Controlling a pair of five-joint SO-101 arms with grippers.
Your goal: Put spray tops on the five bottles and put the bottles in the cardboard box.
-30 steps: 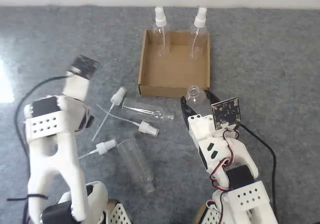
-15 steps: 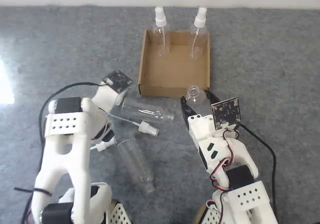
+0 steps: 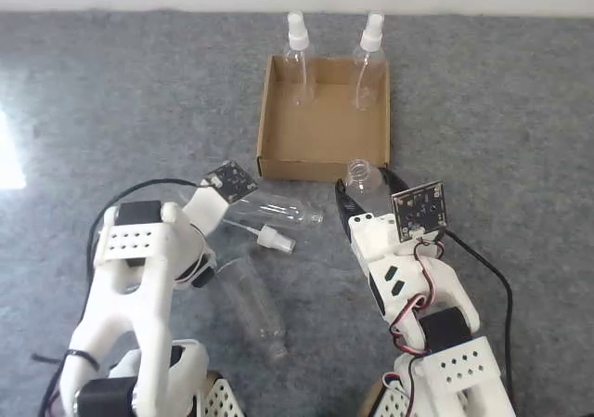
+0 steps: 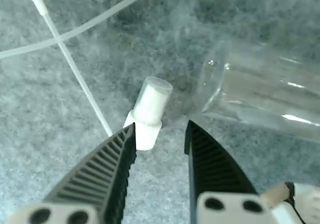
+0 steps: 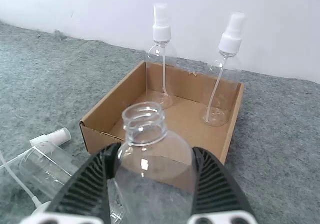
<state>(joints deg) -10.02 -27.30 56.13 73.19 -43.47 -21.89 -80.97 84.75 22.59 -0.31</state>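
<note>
High view: cardboard box (image 3: 263, 120) sits at 12 o'clock with two capped bottles (image 3: 297, 59) inside. At its 5 o'clock corner my right gripper (image 3: 364, 183) is clamped on an upright open-necked bottle (image 3: 360, 170).

Left wrist view: left gripper (image 4: 160, 129) is parted and empty, just short of a spray top (image 4: 149, 113). Closing may snag its dip tube (image 4: 75, 74) or nudge the lying bottle (image 4: 260, 94).

Right wrist view: the hold is on the rounded shoulder, so I judge it could slip during capping.

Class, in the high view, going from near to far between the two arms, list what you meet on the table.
near lying bottle, loose spray top, second lying bottle, cardboard box, two capped bottles standing at its far wall
</note>
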